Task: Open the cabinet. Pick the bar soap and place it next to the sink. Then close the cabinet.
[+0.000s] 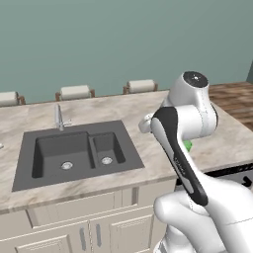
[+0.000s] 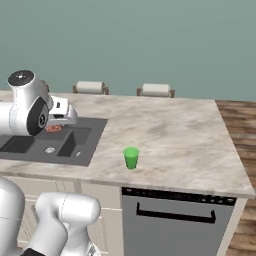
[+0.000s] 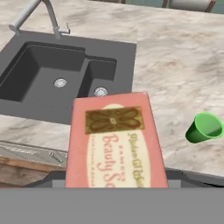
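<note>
Soap, pink rectangular boxed bar (image 3: 114, 142), clamped in two-finger gripper (image 2: 54, 128), carried above dark double-basin sink (image 1: 74, 150) edge toward marble counter (image 2: 170, 135); likely bound for spot beside basin, clear of small green cup (image 3: 204, 127).

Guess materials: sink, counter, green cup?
Sink: matte dark grey, likely composite or stone; no glint. Counter: beige marble-like stone, veined, low sheen. Cup: uniform bright green, probably plastic. All rendered, so look only.
</note>
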Robot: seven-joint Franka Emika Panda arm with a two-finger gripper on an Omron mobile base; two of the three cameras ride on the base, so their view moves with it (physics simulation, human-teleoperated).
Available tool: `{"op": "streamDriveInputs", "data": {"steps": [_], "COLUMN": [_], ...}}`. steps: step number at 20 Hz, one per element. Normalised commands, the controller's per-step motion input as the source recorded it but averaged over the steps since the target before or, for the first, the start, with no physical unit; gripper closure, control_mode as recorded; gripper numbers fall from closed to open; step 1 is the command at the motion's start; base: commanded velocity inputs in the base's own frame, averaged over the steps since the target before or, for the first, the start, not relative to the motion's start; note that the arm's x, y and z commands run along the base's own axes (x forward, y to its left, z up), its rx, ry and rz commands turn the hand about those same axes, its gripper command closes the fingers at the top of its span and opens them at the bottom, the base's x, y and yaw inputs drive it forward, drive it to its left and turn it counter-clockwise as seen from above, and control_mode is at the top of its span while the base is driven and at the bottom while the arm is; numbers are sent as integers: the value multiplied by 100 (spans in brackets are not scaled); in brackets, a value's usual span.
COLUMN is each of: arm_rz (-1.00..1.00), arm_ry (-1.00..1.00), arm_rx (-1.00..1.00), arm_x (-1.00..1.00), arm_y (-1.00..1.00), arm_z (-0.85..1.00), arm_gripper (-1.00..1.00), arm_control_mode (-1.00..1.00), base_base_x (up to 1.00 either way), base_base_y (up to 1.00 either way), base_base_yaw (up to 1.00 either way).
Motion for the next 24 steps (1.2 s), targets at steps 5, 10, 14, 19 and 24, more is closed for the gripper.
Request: {"op": "streamDriveInputs", "data": {"steps": [5, 10, 14, 19, 24], "arm_rz": [-2, -5, -4, -3, -3], "arm_ry": [4, 12, 16, 7, 0], "arm_rx": [2, 0, 0, 0, 0], "arm_x": [25, 53, 74, 47, 33], "arm_y": [-3, -4, 0, -11, -21], "arm_z": [-16, -48, -80, -73, -57], "arm_gripper": [100, 100, 100, 100, 100], "arm_control_mode": [-100, -100, -100, -100, -100], "base_base_x": [5, 0, 0, 0, 0], "base_base_y": [0, 0, 0, 0, 0], "base_base_yaw": [-1, 0, 0, 0, 0]}}
